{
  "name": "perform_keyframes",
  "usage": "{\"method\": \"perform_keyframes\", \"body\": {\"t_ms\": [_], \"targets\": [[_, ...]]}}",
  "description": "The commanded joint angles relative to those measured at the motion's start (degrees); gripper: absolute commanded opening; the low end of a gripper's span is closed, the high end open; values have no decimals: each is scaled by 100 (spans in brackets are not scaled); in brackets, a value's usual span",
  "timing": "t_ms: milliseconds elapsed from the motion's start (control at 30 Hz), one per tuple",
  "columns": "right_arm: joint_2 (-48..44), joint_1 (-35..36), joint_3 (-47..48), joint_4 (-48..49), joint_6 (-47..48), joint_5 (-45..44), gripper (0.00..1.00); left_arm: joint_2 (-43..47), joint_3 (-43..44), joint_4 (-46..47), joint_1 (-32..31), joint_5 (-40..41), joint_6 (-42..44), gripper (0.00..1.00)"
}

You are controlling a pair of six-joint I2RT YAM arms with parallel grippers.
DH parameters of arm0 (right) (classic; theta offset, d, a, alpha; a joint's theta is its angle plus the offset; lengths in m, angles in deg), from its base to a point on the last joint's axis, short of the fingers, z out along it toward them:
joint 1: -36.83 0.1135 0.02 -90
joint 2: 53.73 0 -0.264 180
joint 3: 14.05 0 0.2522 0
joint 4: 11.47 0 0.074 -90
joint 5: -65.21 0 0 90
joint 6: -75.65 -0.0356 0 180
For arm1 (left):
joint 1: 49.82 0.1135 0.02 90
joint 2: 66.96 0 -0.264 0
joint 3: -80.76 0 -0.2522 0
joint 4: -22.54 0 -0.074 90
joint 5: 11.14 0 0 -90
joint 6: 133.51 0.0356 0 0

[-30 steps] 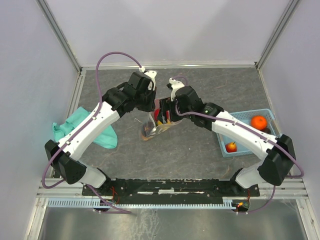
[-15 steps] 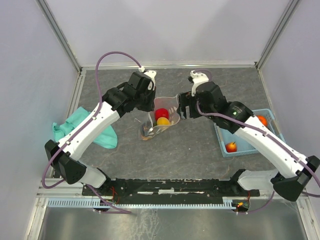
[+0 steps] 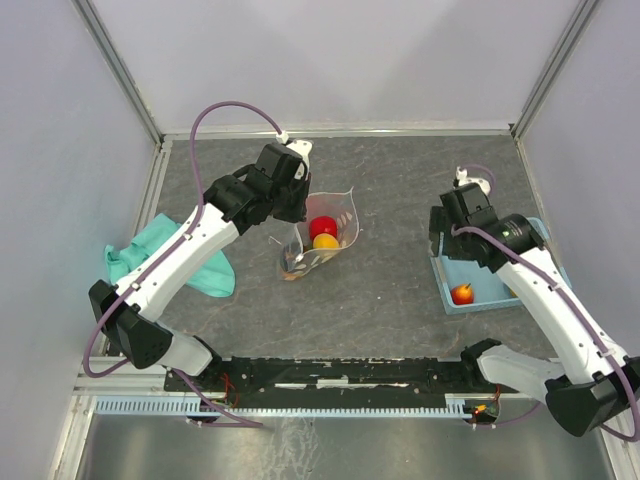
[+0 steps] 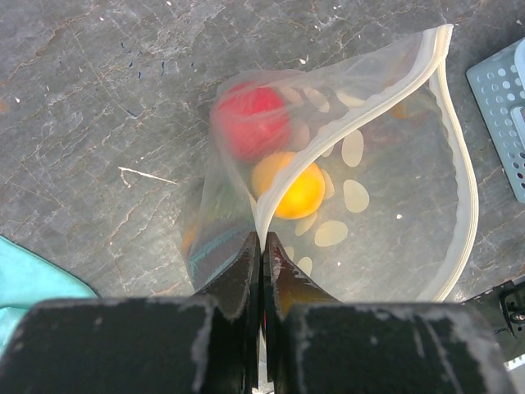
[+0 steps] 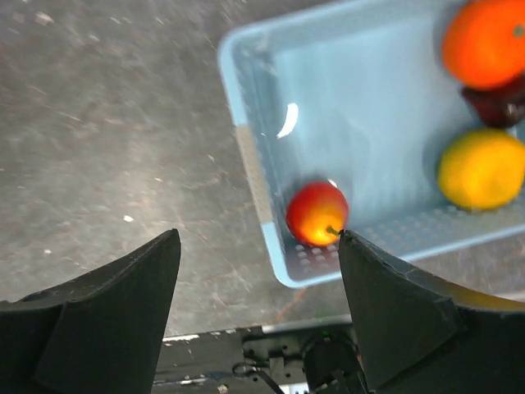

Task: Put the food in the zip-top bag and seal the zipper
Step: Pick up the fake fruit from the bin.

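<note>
L end effector (image 4: pixel 262 244) pressed together, pinching the bag (image 4: pixel 385 205) at its zipper (image 4: pixel 472 205), mid-counter. Bag mouth gapes; red fruit (image 4: pixel 250 121) + orange fruit (image 4: pixel 289 187) inside. R end effector (image 5: pixel 256 246) spread over the basket's (image 5: pixel 361 107) far-left corner, by the counter's (image 3: pixel 400 290) right edge; more food (image 5: pixel 317 213) in it. Bare counter btwn bag and basket.

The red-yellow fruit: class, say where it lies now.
Top view: the red-yellow fruit lies on the right, in the blue basket's near-left corner.
</note>
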Motion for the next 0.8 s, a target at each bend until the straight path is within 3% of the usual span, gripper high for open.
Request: {"method": "perform_keyframes", "body": {"t_ms": [0,467,767], "targets": [[-288,-340,-501,-444,-398,-177,85,220,62,179,-24,89,268,3],[-170,-1697,-1777,547,-324,638,75,214,8,168,-22,21,264,3],[125,-2172,-2353,965,-131,1053,69,188,-40,168,-24,28,242,3]]}}
